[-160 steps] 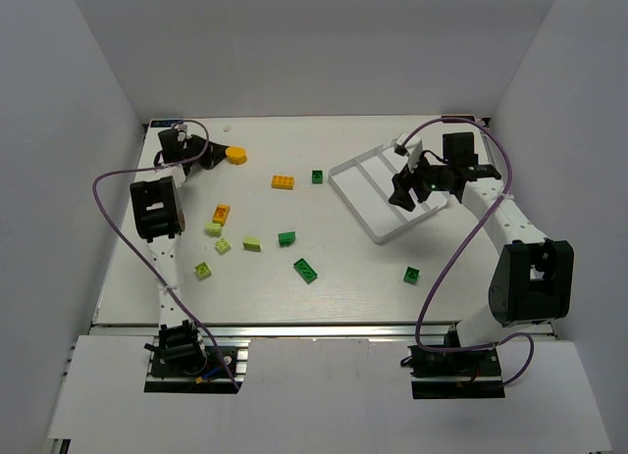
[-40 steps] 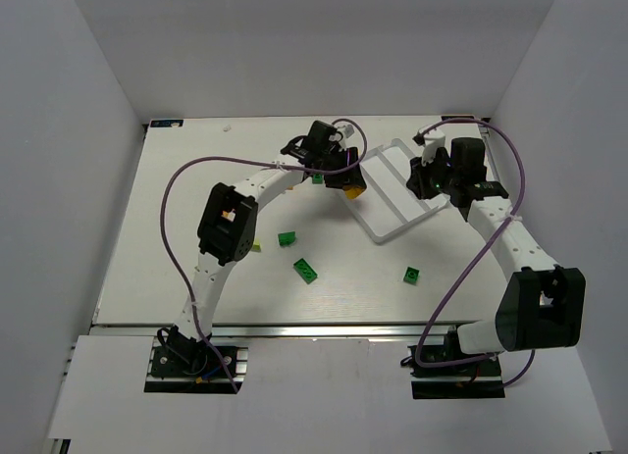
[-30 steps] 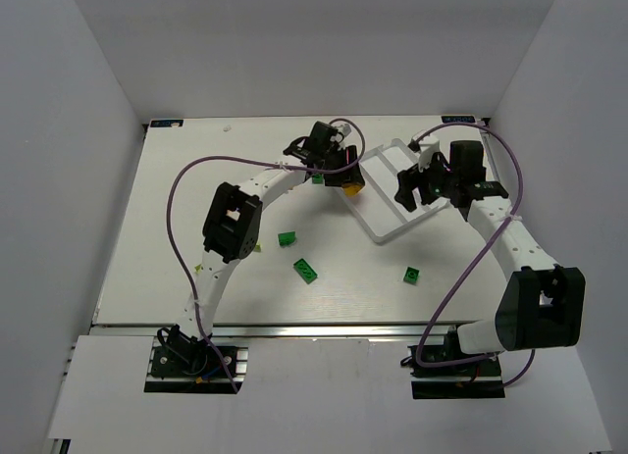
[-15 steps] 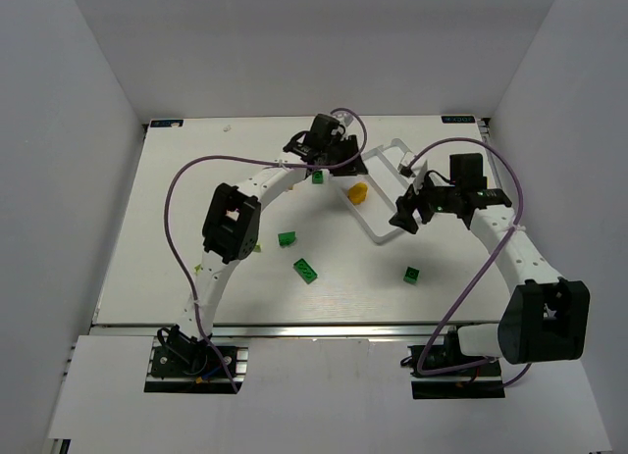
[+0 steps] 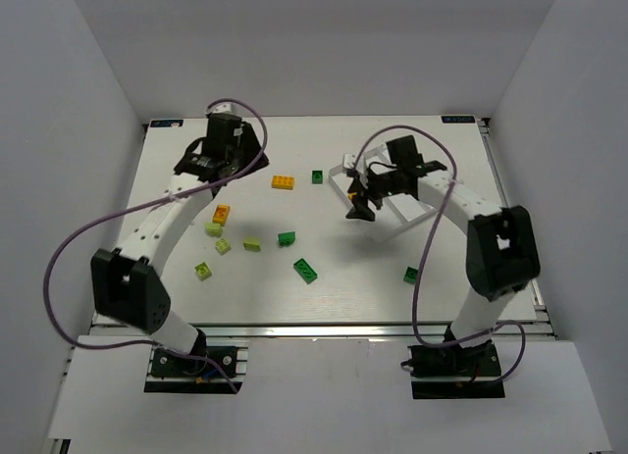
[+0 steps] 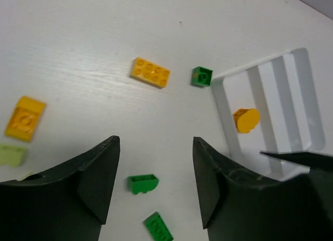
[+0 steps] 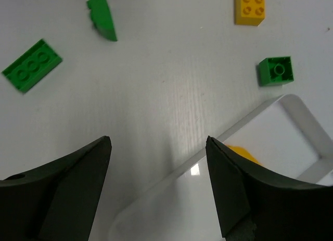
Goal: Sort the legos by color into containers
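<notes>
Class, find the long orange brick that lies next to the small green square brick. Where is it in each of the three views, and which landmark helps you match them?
Top external: long orange brick upper middle, left of the small green square brick.
Left wrist: upper middle, left of that green brick.
Right wrist: top edge, right of centre, partly cut off, above the green brick.
Shared landmark: the green brick by the white tray corner.

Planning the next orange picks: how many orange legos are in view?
3. A long orange brick lies loose left of the tray; a smaller orange brick lies farther left; the round orange piece sits in the tray's end compartment nearest them. More may be hidden.
</notes>
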### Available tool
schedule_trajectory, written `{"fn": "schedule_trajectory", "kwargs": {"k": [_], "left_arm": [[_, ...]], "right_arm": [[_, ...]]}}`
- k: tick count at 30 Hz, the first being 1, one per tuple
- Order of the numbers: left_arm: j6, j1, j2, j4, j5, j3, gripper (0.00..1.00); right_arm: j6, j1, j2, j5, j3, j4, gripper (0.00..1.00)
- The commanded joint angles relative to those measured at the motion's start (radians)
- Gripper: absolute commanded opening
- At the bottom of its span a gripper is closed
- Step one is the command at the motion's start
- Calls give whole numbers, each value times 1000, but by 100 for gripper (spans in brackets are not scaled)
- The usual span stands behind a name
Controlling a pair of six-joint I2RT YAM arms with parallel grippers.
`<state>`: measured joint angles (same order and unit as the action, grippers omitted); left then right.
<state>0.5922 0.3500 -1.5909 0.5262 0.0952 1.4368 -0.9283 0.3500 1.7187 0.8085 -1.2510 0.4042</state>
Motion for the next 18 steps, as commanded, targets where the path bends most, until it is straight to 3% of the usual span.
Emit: {"fn": "schedule_trajectory", "kwargs": {"k": [1,5,8,18], "left_arm": [[30,1,98,179,142,-107,69],[92,1,279,236,179,-254,80],[106,1,359,286,221,-292,87],[124,1,565,405,259,-335,91]], "right_arm": [[175,70,115,-132,-157,-104,79],[284,142,320,-195,-481,-7,82],[315,194,432,-247,-583,5,84],[367,284,748,-373,-918,-4,89]]}}
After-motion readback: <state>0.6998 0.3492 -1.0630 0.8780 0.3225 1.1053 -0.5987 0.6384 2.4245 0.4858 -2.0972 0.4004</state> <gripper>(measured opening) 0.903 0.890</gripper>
